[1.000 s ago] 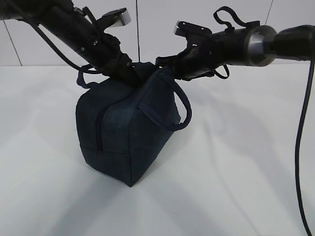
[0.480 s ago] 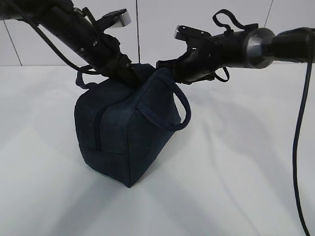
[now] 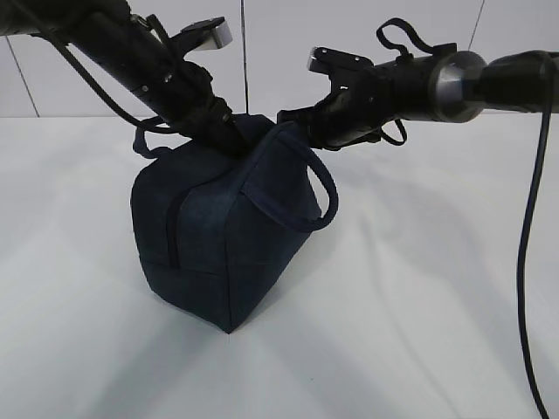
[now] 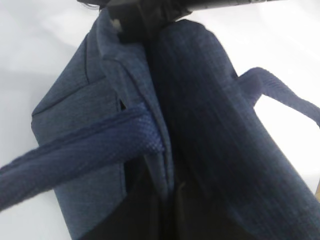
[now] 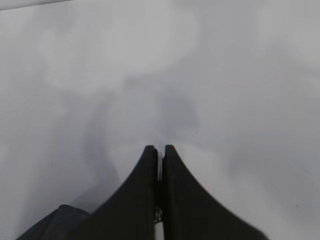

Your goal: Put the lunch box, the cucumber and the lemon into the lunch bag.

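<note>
In the exterior view, the lunch bag (image 3: 223,236) is seen standing on the white desk (image 3: 419,297), with both arms brought in over its top. The left gripper (image 3: 229,140) is buried at the bag's top edge, and the right gripper (image 3: 293,122) is met at the same ridge from the other side. One loop handle (image 3: 301,188) hangs down the near face. No lunch box, cucumber or lemon is shown on the desk; whether they lie inside cannot be told.

In the left wrist view, the navy fabric is seen close up, folded along the top seam (image 4: 157,125), with the left gripper's dark body at the lower edge. The seam looks pinched there, yet the fingertips are hidden, so its state cannot be told.

In the right wrist view, the right gripper (image 5: 159,160) is seen pressed nearly together on a thin silvery piece, judged to be the zipper's ring pull (image 5: 159,165).

The step in hand is judged to be working the zipper. A steady pull along the seam would be called for, with the bag braced against tipping.
</note>
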Motion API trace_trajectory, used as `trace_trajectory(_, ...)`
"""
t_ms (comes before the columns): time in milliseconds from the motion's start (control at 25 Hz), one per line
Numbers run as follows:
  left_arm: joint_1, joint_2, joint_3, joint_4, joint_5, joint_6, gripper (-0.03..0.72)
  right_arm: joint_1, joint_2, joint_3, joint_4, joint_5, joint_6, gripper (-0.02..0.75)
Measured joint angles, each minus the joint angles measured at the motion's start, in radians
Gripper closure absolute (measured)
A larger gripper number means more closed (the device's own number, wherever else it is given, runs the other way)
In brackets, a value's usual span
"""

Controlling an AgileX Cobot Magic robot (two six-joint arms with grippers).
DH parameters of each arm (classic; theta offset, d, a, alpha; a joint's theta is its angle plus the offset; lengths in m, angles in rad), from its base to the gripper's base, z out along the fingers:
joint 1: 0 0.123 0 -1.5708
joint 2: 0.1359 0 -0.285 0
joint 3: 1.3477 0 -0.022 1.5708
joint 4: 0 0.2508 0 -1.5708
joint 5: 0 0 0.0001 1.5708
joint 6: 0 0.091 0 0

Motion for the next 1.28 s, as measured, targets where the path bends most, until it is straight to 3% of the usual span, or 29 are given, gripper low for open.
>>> trace_trajectory(560, 0.000, 0.002, 0.000, 0.001, 0.000, 0.000, 0.698, 0.002, 0.000, -0.002, -0.122, -0.014, -0.029, 0.734)
trace_trajectory(920, 0.000, 0.002, 0.000, 0.002, 0.000, 0.000, 0.698, -0.002, 0.000, -0.002, -0.172, 0.003, -0.040, 0.522)
trace_trajectory(1280, 0.000, 0.002, 0.000, 0.002, -0.002, 0.000, 0.697, -0.002, 0.002, -0.147, -0.172, 0.279, -0.048, 0.502)
